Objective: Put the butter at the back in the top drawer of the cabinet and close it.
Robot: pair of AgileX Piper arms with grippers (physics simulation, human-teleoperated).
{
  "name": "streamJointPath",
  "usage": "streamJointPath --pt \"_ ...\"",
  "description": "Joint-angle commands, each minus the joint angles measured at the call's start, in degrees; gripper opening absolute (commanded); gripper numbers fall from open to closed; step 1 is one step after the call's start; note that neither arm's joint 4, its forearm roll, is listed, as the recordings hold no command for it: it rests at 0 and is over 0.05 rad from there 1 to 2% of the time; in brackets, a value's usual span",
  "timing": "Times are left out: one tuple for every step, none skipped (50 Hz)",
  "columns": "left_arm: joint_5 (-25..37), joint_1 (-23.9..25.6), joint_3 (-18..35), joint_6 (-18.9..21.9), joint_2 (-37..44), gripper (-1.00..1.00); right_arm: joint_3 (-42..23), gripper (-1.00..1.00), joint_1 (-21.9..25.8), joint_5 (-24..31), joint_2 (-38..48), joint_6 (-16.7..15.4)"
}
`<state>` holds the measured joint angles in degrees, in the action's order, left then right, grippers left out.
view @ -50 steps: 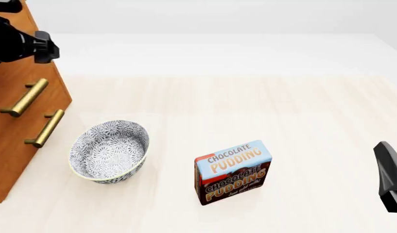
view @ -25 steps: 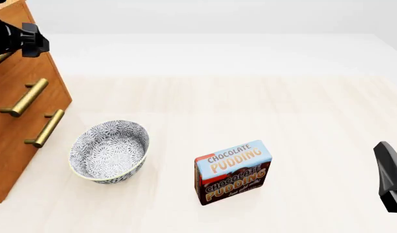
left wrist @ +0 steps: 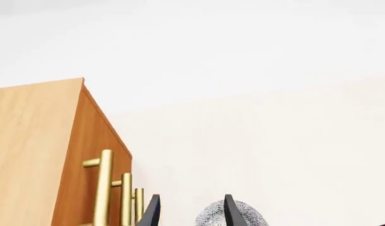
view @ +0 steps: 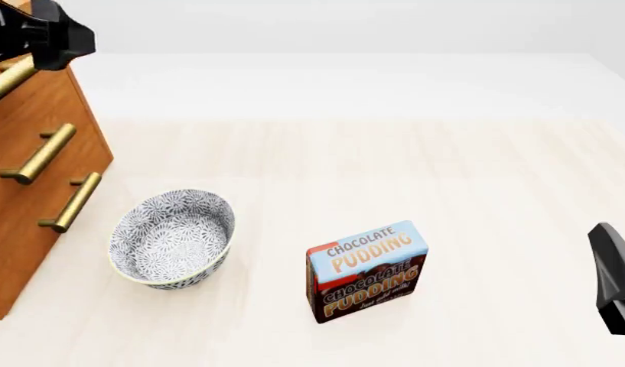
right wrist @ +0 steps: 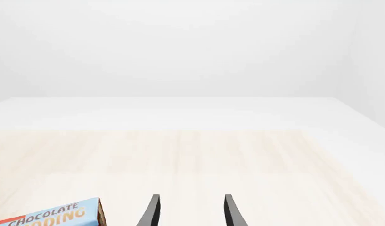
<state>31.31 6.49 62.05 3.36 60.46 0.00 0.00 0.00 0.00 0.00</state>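
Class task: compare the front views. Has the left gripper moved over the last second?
Yes. The left gripper dipped left toward the cabinet, then came back right and sits higher, above the top drawer's handle.

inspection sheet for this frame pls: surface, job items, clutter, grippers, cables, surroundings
Surface: light wood table, white beyond its far edge.
Job's things: cabinet at front-view left, three brass handles showing, top drawer looks shut; butter not seen.
Clutter: patterned bowl; chocolate pudding box upright, to the bowl's right.
Grippers: left gripper open, empty, by the cabinet's top; right gripper open, empty, low at the right edge.
Cables: nothing seen.
Surroundings: plain white backdrop.
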Motion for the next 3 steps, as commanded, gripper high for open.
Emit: streamJointPath --pt "-2.68 8.36 -6.91 -3.21 -6.95 1.0 0.0 1.0 0.0 0.0 0.0 0.0" --pt "-2.68 8.36 -6.91 -3.21 -6.95 1.0 0.0 1.0 0.0 0.0 0.0 0.0" --pt "-3.33 8.71 -8.11 -3.84 -7.63 1.0 0.0 1.0 0.0 0.0 0.0 0.0"
